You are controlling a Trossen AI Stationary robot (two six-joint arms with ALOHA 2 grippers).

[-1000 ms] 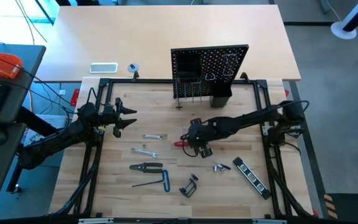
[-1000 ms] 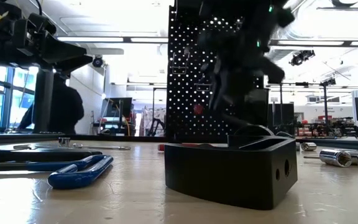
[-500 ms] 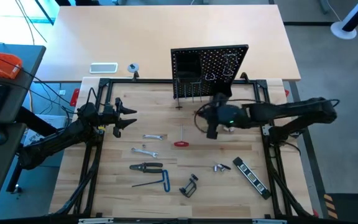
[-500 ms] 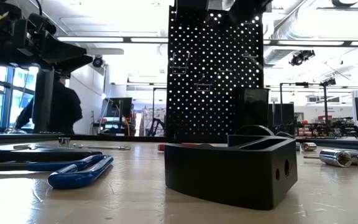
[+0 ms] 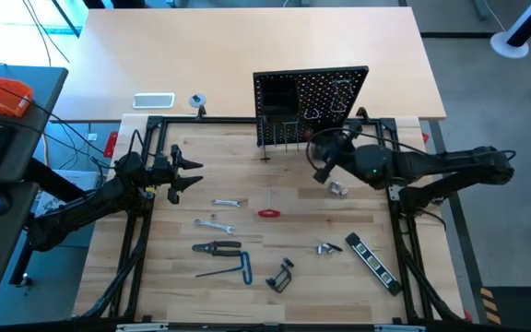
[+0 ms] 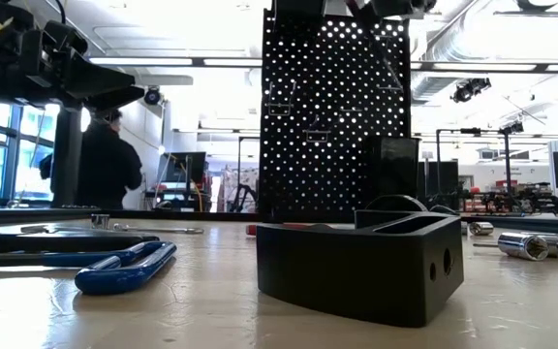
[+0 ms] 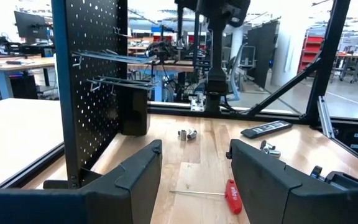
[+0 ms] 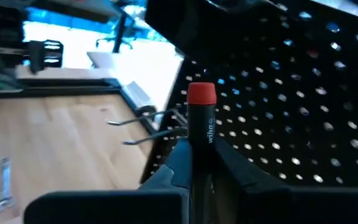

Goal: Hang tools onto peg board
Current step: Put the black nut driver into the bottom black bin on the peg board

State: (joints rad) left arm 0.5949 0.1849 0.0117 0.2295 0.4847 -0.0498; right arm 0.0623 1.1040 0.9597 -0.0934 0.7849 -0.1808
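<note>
Right pincer [image 8: 194,163] grips red-capped screwdriver [image 8: 201,124] upright before peg board [image 8: 303,118].

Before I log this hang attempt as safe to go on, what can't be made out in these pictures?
- Black screwdriver with red cap, right wrist view: its tip is hidden by the right tool shut on it.
- Same screwdriver, high view: hidden under the right arm at the upright black perforated peg board.
- Low view: a black block hides table tools behind it.

Overhead looks down at a slant; low camera level at tabletop; wrist cameras close. All share the upright black perforated peg board [image 5: 310,109].
</note>
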